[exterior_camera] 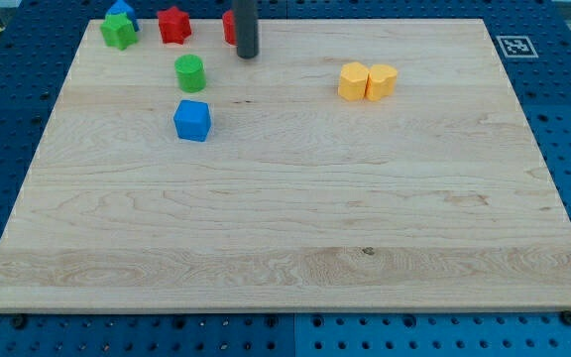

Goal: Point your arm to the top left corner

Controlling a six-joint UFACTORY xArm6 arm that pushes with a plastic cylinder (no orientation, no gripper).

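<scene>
Pale wooden board (285, 218) on blue pegboard; my tip (247, 56), bare and grasping nothing, should slide left past the red block (173, 25), skirting the green star-shaped block (119, 31).

My rod (247, 30) hides most of a red block (228, 26) — the rod's upper length runs off the view's top.

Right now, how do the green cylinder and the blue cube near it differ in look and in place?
The green cylinder is round with a flat top; the blue cube has flat faces and corners. The green cylinder lies nearer the view's top and nearer my tip, which stands to its upper right; the blue cube lies just below it, farther from my tip. They do not touch. Both sit on the wooden board, in its left part, and look similar in size.
</scene>
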